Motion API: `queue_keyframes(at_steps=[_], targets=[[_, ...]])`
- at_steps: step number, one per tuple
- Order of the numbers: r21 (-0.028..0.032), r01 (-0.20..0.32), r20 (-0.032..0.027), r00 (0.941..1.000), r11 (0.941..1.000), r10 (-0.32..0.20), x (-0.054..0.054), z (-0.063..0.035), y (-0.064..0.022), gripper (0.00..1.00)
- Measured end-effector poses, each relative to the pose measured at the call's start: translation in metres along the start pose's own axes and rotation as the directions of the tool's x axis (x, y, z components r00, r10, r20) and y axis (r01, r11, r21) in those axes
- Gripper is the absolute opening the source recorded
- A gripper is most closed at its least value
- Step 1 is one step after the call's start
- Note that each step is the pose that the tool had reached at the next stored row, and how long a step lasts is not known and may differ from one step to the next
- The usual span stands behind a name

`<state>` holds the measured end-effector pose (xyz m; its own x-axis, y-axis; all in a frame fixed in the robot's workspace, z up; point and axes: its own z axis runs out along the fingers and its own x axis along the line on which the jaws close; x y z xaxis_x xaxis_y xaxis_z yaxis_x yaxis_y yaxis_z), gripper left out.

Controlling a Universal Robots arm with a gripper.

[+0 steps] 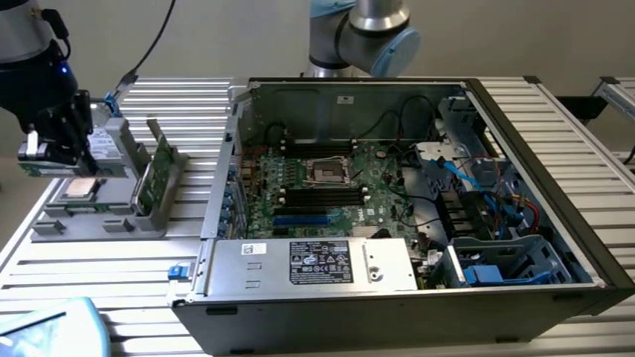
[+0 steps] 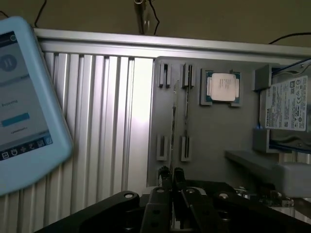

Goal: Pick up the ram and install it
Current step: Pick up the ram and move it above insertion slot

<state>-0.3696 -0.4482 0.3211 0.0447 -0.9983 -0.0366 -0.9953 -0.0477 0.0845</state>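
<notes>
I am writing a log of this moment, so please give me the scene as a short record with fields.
gripper: shut on the ram
ram position: held roughly level above the gray holder, outside the computer case
holder location: on the table, at the exterior view's left of the case
under the gripper: processor chip lying flat in the holder
also in holder: two green boards standing on edge
case: open, motherboard visible
task state: ram lifted, not yet installed
</notes>
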Motion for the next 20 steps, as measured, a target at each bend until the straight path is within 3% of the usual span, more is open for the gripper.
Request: queue_keyframes(at_steps=[20], targets=[[-0.0162, 0.018, 0.0025, 0.9998, 0.9997, -0.018, 0.002, -0.0363, -0.0675, 0.14]])
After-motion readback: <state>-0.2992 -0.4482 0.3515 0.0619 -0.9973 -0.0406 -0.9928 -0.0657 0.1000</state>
